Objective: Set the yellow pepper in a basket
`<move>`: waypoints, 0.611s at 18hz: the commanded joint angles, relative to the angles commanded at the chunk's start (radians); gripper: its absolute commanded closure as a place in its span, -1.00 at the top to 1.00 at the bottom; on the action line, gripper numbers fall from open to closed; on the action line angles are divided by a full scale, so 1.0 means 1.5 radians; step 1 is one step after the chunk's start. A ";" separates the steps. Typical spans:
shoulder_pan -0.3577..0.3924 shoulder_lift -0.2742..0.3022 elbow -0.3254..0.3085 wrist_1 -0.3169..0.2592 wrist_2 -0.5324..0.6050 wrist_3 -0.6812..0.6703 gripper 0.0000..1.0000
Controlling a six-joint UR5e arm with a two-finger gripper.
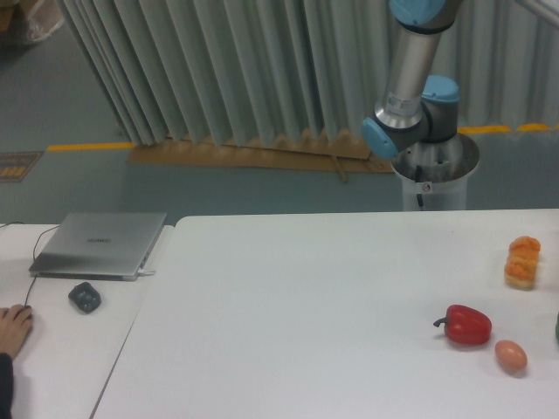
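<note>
Count on the tables: one red pepper (467, 325), one egg (511, 355), one orange lumpy item (522, 262), one closed laptop (100, 243), one dark mouse (84, 297). One robot arm (410, 78). One person's hand (15, 326).

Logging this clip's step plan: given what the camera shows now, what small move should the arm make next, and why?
Probably swing the arm toward the right end of the table. The red pepper, egg and orange item lie there; neither yellow pepper, basket nor the jaws are in frame, so both likely sit beyond that edge.
</note>
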 joint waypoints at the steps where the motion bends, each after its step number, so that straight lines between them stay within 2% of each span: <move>1: 0.000 0.001 0.002 0.000 0.000 -0.002 1.00; 4: -0.015 0.009 -0.002 -0.005 0.001 -0.045 1.00; 6: -0.046 0.021 -0.006 -0.007 0.001 -0.101 1.00; 8: -0.085 0.025 -0.005 -0.008 -0.001 -0.199 1.00; 11: -0.119 0.027 -0.012 -0.014 -0.001 -0.267 1.00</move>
